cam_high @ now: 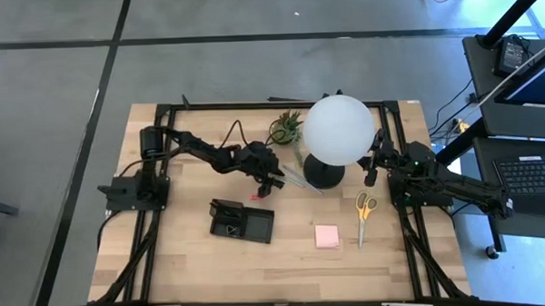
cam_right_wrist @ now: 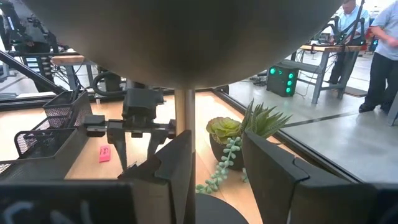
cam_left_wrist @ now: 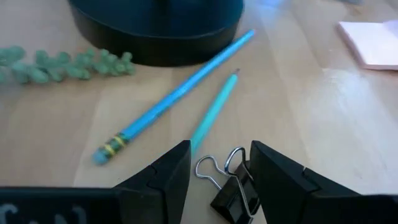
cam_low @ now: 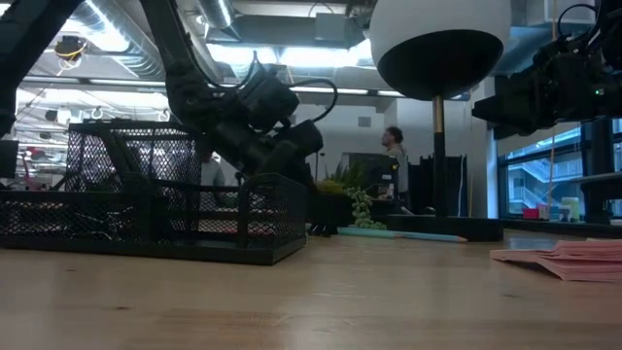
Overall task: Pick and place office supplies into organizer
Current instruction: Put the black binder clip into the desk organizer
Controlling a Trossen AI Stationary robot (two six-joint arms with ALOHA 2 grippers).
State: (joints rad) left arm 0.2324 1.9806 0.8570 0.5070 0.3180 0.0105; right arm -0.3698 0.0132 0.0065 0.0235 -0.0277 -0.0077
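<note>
- Pale wooden tabletop (cam_high: 185, 256) fills the scene as we work on it, with a grey concrete floor around it and a workshop with people standing well behind.
- Nearest the table's front edge lies the square pink sticky-note pad (cam_high: 327, 236), flat and untouched, well apart from both arms.
- Just beside it to our right, the yellow-handled scissors (cam_high: 364, 213) rest flat with handles pointing away from the front, also not yet collected.
- To the pad's left sits the organizer (cam_high: 242, 220), a low black mesh tray, close to our left arm and, we judge, within easy reach for drop-offs.
- A small pink eraser (cam_high: 254, 197) lies on the wood just behind the organizer.
- Our left gripper (cam_left_wrist: 219, 171) hangs low over the table near the lamp base (cam_left_wrist: 155, 28), its jaws set apart with a black binder clip (cam_left_wrist: 233, 190) between them; we judge the clip is being lined up for a grasp, and cannot tell whether the fingers (cam_left_wrist: 158, 183) touch it.
- Just beyond the clip lie two pale blue-green pencils (cam_left_wrist: 174, 96), one touching the lamp base.
- Our right gripper (cam_right_wrist: 214, 168) waits on the lamp's far side, jaws partly apart and empty, facing the lamp stem.
- Farthest back stand the white globe lamp (cam_high: 338, 130) and a small potted plant (cam_high: 287, 128).
</note>
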